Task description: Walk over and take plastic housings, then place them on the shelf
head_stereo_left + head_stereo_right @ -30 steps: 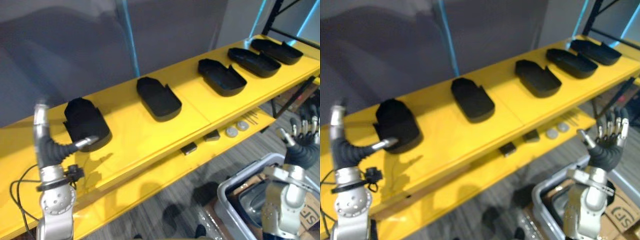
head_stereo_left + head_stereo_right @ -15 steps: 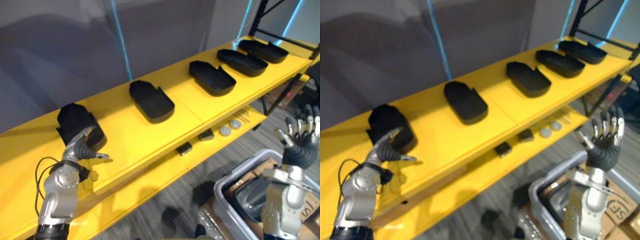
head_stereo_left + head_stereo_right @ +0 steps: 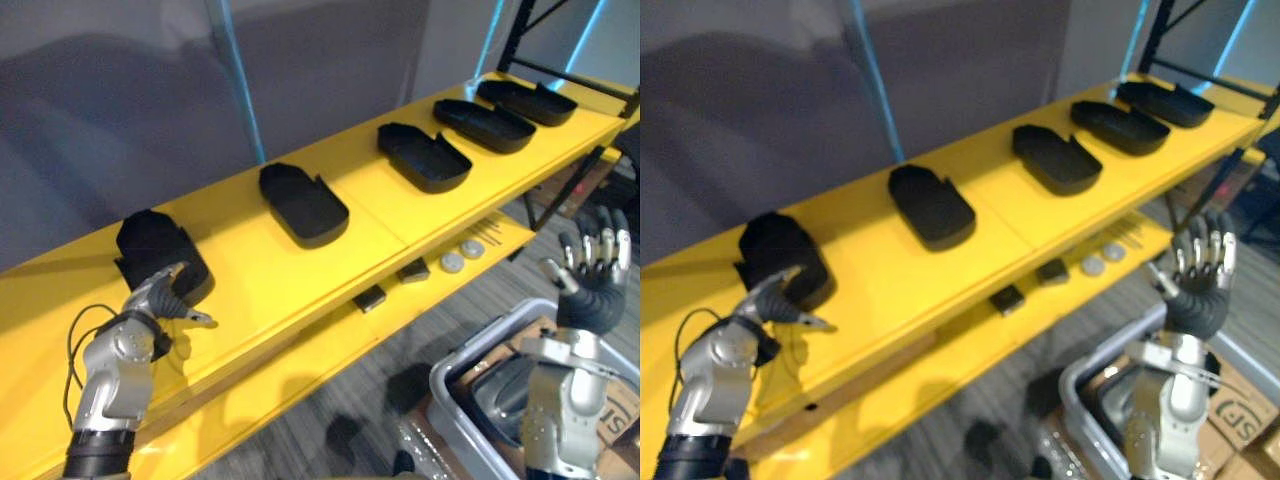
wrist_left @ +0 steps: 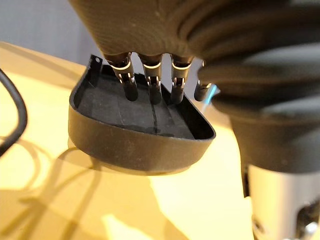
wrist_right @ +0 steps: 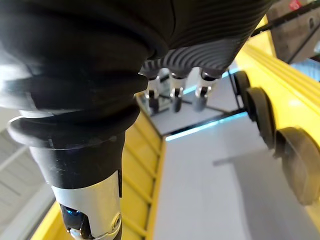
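Yellow shelf (image 3: 250,262) runs diagonally across the head views, from near left to far right. A narrower yellow ledge sits below its front edge.

Grey bin (image 3: 478,342) stands on the floor at lower right, below the ledge, with dark parts inside.

Five black plastic housings lie open side up on the top board, spaced in a row with the last two close together:
- leftmost housing (image 3: 160,248)
- second housing (image 3: 303,203)
- third housing (image 3: 424,156)
- fourth housing (image 3: 485,124)
- fifth housing (image 3: 526,101), at the far right end

Left hand (image 3: 162,296) is at the near edge of the leftmost housing. The fingers are loosely extended, not closed around anything, with the thumb pointing right along the board. In the left wrist view the fingers (image 4: 131,86) reach over the housing's hollow interior. Contact with the housing cannot be confirmed.

Right hand (image 3: 592,272) is raised above the bin, clear of the shelf. Its fingers are upright, relaxed and empty.

On the lower ledge are two small dark blocks (image 3: 371,297) and, further right, two grey discs (image 3: 451,262) side by side.
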Tool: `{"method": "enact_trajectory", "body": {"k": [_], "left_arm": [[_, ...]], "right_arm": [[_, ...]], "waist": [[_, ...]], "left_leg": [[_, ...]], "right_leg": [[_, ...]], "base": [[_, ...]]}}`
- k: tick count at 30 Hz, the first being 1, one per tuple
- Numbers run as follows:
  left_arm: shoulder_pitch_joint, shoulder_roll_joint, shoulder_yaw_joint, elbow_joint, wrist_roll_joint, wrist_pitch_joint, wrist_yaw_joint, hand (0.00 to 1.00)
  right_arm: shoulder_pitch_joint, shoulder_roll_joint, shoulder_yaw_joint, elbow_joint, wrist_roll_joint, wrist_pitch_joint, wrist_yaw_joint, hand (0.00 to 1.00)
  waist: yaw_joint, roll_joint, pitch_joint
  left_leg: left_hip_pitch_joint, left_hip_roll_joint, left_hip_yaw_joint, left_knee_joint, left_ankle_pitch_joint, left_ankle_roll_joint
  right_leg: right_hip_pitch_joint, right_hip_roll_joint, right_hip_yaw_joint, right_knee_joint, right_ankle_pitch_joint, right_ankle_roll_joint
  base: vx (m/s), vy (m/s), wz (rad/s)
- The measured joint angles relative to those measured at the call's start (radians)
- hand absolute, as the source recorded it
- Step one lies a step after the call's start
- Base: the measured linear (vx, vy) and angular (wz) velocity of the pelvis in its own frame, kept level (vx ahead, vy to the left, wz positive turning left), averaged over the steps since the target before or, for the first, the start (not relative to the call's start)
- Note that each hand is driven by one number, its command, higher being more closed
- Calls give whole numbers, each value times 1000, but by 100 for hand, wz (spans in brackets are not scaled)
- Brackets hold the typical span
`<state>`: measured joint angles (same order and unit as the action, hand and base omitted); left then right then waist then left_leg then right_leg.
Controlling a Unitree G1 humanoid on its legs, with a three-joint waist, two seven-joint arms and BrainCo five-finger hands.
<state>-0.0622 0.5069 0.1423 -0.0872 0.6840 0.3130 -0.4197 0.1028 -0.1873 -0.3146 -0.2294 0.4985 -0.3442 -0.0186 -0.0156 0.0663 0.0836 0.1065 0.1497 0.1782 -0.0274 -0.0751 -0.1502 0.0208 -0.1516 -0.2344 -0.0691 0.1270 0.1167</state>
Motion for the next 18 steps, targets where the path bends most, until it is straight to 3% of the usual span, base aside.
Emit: {"method": "enact_trajectory", "body": {"k": [5, 11, 18], "left_arm": [[1, 48, -1, -6, 4, -64, -70, 0], [7, 81, 0, -34, 7, -152, -101, 0], [107, 80, 3, -6, 44, -254, -84, 0]], "right_arm": [[0, 0, 2, 0, 1, 0, -1, 0], [2, 0, 3, 0, 5, 0, -1, 0], [2, -2, 2, 1, 9, -5, 2, 0]], "waist": [[2, 8, -8], [5, 11, -13], [12, 16, -22]], "left_leg": [[0, 1, 1, 0, 0, 0], [1, 4, 21, 2, 0, 0], [2, 7, 36, 2, 1, -1]], "right_leg": [[1, 0, 0, 0, 0, 0], [9, -4, -8, 0, 0, 0], [10, -4, -11, 0, 0, 0]], "base": [[0, 0, 0], [1, 4, 4], [0, 0, 0]]}}
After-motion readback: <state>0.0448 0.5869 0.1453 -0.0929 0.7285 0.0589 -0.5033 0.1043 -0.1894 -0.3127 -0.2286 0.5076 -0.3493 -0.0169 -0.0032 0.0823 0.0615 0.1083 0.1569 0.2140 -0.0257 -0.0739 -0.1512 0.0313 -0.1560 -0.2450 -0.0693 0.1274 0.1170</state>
